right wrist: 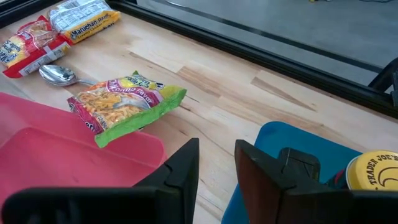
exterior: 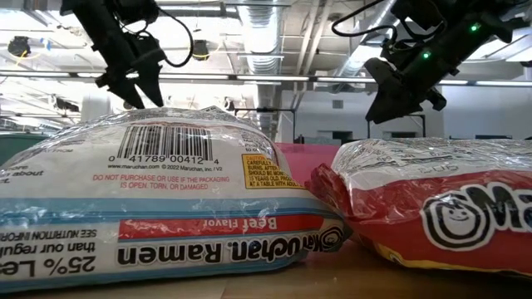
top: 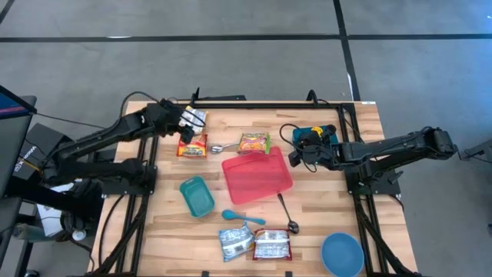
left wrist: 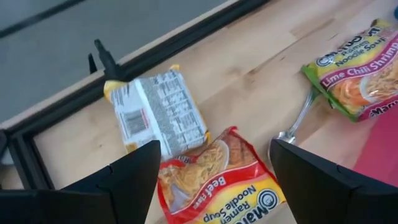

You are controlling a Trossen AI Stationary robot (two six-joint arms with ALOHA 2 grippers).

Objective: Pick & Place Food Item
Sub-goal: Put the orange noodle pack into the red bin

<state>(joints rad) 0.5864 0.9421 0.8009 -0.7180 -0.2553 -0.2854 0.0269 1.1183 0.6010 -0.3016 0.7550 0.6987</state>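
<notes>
Grey floor surrounds the pale wooden slat worktop [top: 323, 231] you are working over, and the pink tray [top: 257, 177] near its middle is your landmark. The task's food items are crinkly plastic ramen packets. From above you see the red beef packet [top: 192, 146] left of the tray, a yellow packet [top: 195, 118] just beyond it toward the far edge, and a green lime chili shrimp packet [top: 254, 142] at the tray's far rim.

Your left wrist view reads what the overhead cannot: the yellow packet [left wrist: 158, 112] lies label-side down with its barcode up, touching the beef packet [left wrist: 217, 177], and a metal spoon [left wrist: 297, 121] lies between those and the green one. Your left end effector [top: 187, 119] hangs above the yellow packet with its fingers spread wide and nothing between them.

Your right end effector [top: 295, 156] hovers just right of the tray, fingers [right wrist: 180, 168] narrowly apart and gripping nothing; its wrist view shows the green packet [right wrist: 127, 106] resting partly on the tray's raised rim [right wrist: 74, 149].

Only the table-level view shows the glossy wrap and printed lettering of two more packets [exterior: 158, 199] nearest you; the overhead places them on the tray's near side.
</notes>
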